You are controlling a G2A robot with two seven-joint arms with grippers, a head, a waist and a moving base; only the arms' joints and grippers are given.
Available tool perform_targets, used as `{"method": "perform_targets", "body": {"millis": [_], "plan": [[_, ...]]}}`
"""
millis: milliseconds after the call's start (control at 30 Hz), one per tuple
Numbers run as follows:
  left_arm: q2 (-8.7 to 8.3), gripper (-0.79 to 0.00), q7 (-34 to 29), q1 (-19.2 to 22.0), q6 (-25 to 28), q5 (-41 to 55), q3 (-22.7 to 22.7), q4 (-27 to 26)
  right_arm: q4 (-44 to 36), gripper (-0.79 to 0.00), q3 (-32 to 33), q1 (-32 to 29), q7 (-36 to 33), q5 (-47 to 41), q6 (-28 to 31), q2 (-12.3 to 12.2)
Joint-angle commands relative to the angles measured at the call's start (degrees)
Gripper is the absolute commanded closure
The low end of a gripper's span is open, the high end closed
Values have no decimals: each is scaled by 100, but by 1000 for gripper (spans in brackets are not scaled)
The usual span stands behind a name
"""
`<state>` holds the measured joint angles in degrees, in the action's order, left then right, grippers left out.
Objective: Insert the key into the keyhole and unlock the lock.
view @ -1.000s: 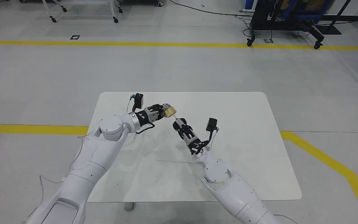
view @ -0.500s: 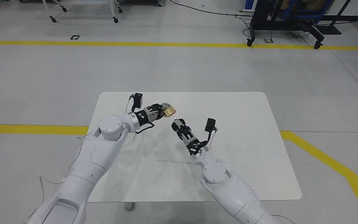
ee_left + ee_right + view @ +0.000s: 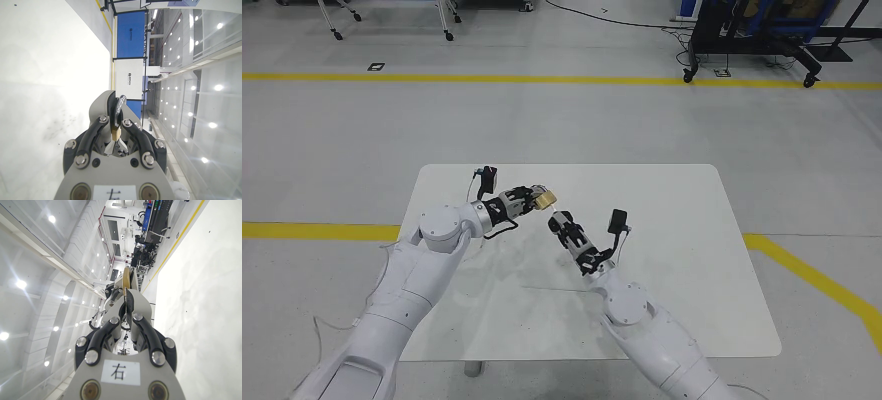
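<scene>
Above the middle of the white table [image 3: 672,200], my left gripper [image 3: 535,197] is shut on a brass padlock [image 3: 546,199]. In the left wrist view its silver shackle [image 3: 121,102] and a corner of the brass body [image 3: 115,133] sit clamped between the fingers [image 3: 98,109]. My right gripper [image 3: 561,221] is just in front of the padlock, shut on a thin key [image 3: 124,299]. In the right wrist view the key's tip reaches the lower end of the padlock [image 3: 126,278]. Whether the tip is inside the keyhole is hidden.
The bare tabletop [image 3: 47,56] lies beneath both grippers, its edge [image 3: 160,272] beyond them. Yellow floor lines [image 3: 542,78] run around the table. Dark wheeled racks [image 3: 752,40] stand far behind it.
The right gripper with the key has edged slightly toward the padlock. The left arm has kept still.
</scene>
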<state>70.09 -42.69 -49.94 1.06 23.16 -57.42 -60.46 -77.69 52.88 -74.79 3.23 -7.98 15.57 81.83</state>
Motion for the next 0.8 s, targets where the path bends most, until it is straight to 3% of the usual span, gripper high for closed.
{"method": "perform_targets", "body": {"millis": [0,767], "plan": [[3,0,-13,-3,0,-17,-9,0,23,0,-4,14,-20,-16,-27,15],[18,0,-134,-52,33,-203,-134,-46,-46,0,117,-127,-196,173,38,83]]}}
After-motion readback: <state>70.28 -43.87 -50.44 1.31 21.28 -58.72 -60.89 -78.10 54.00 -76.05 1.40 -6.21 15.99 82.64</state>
